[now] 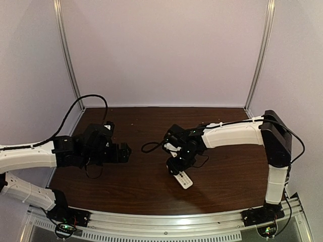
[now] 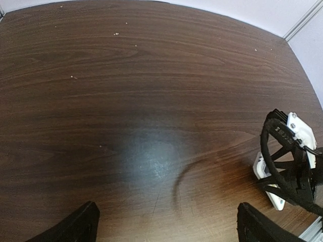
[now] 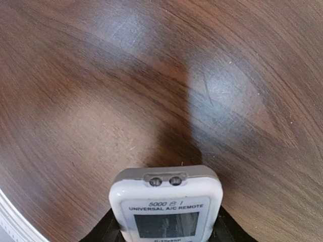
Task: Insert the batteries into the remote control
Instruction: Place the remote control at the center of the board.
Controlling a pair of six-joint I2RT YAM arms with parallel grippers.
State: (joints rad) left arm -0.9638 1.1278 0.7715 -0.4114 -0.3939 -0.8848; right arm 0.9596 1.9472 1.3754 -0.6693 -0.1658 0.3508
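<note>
The right claw (image 1: 176,162) is partly closed and grips the remote (image 3: 166,206) by its two long sides, a dark finger (image 3: 108,229) showing on either side of the white body. The remote's long axis runs straight out along the claw's reach. Its emitter end, with two small lenses, sticks out past the fingertips. In the top view that end points toward the far edge of the counter (image 1: 141,186) and left. The free end sits low over the wood, but I cannot tell whether it touches.

The remote's screen and printed face are turned up toward the wrist camera. The back, where the battery bay should be, therefore faces down and is hidden. By my judgement, the remote must be turned over or laid on its face before anything can go in.

The left claw (image 2: 166,227) is spread wide and holds nothing, with only bare wood between its fingers. It lies to the left of the remote and well apart from it. From its own camera, the remote and the right claw sit at the far right edge of view. So the right arm is the nearer one, and the left would have to move rightward to help.

No batteries show in any view.
</note>
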